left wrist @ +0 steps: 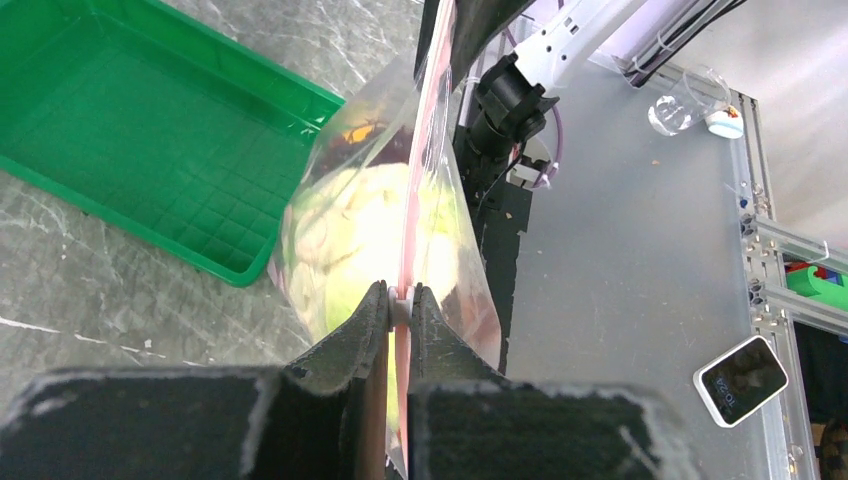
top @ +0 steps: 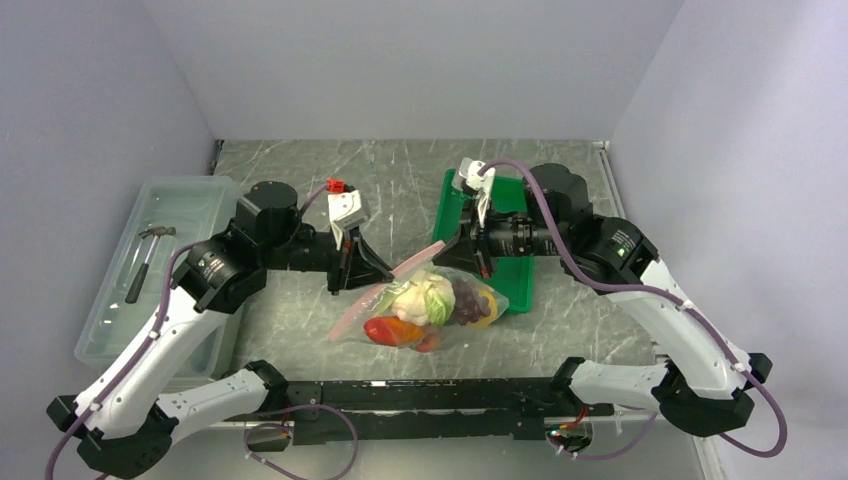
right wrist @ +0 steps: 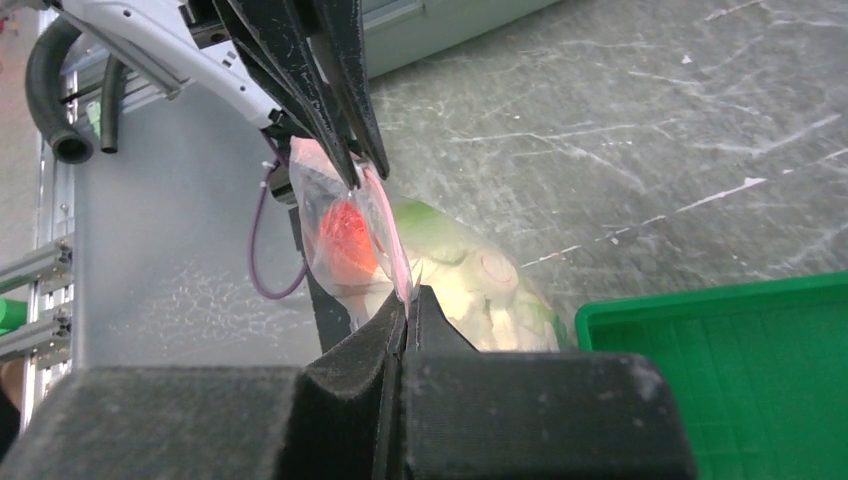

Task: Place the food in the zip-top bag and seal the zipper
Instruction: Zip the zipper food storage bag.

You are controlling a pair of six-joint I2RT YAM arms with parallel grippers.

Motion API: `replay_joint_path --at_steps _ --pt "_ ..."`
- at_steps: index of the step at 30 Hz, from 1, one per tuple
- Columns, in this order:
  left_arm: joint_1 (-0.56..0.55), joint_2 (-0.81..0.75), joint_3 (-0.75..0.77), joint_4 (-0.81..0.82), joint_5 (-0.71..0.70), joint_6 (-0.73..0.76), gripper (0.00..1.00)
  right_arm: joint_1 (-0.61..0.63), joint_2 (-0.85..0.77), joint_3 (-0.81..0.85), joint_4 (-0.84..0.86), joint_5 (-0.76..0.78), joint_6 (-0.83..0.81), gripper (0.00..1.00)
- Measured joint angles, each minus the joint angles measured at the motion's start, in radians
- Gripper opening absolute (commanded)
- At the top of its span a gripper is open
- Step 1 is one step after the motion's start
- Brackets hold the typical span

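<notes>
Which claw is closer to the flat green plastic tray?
Right. The right claw pinches the pink zipper strip of the clear plastic bag beside the green plastic tray; the left claw grips that strip farther left.

Bag (top: 350,323): clear plastic, crinkly, glossy glare.
Zipper (left wrist: 421,150): smooth pale pink plastic strip.
Tray (left wrist: 120,120): green plastic, glossy, gridded floor.
Table (top: 400,190): grey marbled surface, dull sheen, scratched.
Bin (top: 190,185): translucent plastic, smooth.
Left hand (left wrist: 400,297) fingers (left wrist: 345,345): matt black, rough-edged.
</notes>
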State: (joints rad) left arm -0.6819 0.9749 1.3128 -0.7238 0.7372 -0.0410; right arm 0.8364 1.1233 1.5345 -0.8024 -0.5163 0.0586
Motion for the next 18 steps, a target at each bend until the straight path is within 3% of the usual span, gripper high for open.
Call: replay_joint_path --at_steps 18 --pt "0.0 -0.027 0.0 -0.037 -0.063 0.0 0.0 -0.005 -0.033 0.072 -0.05 0.236 0.01 0.0"
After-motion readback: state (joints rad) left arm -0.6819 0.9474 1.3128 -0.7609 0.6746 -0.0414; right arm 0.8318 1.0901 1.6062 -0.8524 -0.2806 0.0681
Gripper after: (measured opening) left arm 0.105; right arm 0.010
